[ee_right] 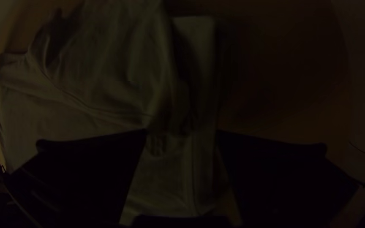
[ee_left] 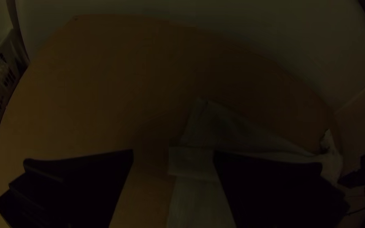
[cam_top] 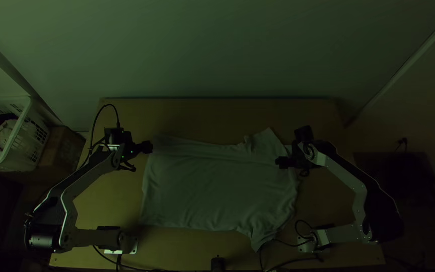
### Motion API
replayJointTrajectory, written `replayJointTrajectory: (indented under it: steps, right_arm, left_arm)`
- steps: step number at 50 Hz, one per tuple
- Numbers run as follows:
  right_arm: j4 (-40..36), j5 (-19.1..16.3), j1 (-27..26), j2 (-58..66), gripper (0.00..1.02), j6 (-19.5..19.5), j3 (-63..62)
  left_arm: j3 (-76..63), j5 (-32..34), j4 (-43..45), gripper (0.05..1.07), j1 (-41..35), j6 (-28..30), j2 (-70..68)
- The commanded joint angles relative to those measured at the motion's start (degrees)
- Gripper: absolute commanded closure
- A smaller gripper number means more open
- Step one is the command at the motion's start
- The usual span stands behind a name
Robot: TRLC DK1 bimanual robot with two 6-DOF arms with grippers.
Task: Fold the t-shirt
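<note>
From my remote seat I have the pale grey cloth t-shirt (cam_top: 217,186) lying mostly spread across the middle of the light wooden surface (cam_top: 192,248), a long crease running along its far side and rumples towards my right. One sleeve points to the far edge, another part juts to the near edge. My left pincer (cam_top: 147,146) is at the shirt's far left corner; in its wrist view the two wide flat black fingers (ee_left: 275,181) stand apart. My right pincer (cam_top: 281,161) is over the shirt's right part, its own fingers (ee_right: 81,169) apart too, with cloth visible between them. Off the surface's left side I have a white plastic slatted basket (cam_top: 25,118) with cloth inside.
</note>
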Motion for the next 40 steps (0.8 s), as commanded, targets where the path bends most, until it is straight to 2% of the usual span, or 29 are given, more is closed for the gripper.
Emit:
replayJointTrajectory:
  steps: [1,3,14,25,40]
  right_arm:
    - [-1.72,0.34,-0.08,-3.48,0.12,0.11,1.57]
    - [-1.72,0.34,0.01,-4.71,0.07,0.11,1.66]
    - [-8.14,-0.01,0.27,-9.46,0.04,0.28,2.10]
    - [-14.73,-0.19,0.09,-17.37,0.04,1.69,1.31]
    - [-28.00,-0.36,2.29,-22.03,0.04,4.94,1.48]
  left_arm:
    - [0.50,0.58,-3.29,0.10,-0.25,-1.06,-4.77]
    - [0.94,0.58,-4.52,0.10,-0.52,-1.15,-6.36]
    - [1.12,0.58,-11.56,0.10,-0.96,-1.33,-14.88]
    - [-0.20,0.58,-19.91,0.10,-1.31,0.52,-23.58]
    - [-0.99,0.67,-33.26,0.10,-2.63,4.30,-28.86]
